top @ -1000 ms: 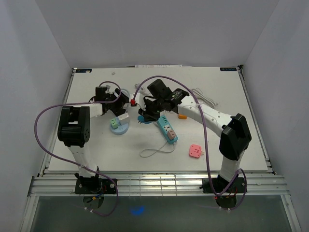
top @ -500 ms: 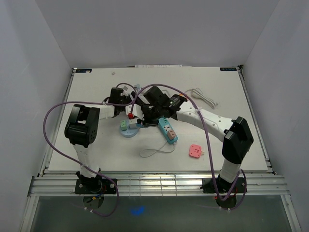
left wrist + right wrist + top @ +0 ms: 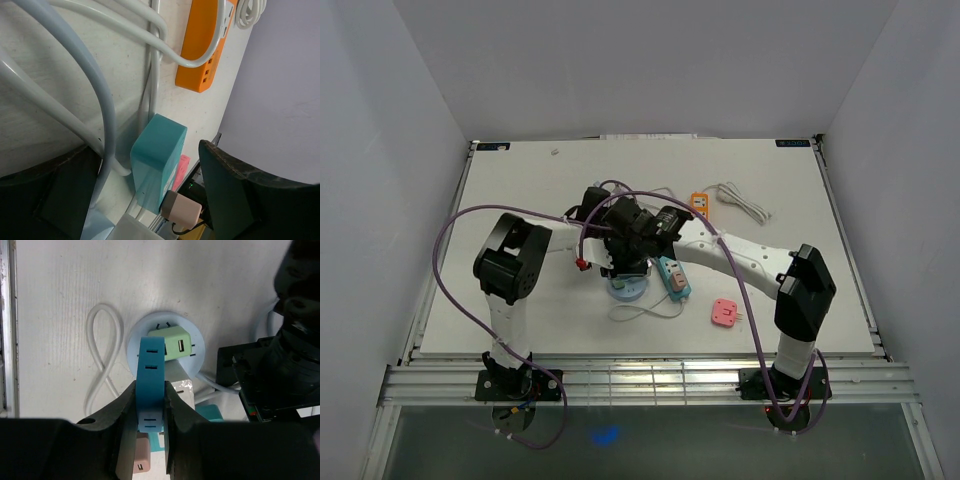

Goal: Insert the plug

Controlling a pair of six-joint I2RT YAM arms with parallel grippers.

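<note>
Top external: left arm and right arm reach in over mid-table, wrists crowded together above a round pale-blue base. Teal power strip just right of that base, pink adapter further right. Orange strip and coiled white cord toward the far side.

Left wrist: left gripper spread wide, 2 dark fingers flanking the teal power strip's end, not visibly touching it, pinching nothing. White cables running past, orange strip beyond.

Right wrist: right gripper pinching a blue plug by its lower part, held on end, slots showing on its face. Beneath it, the round pale-blue base with a green adapter seated on top. Plug's upper end overlaps the green adapter's edge; contact cannot be told. White cable loop left of the base.
</note>
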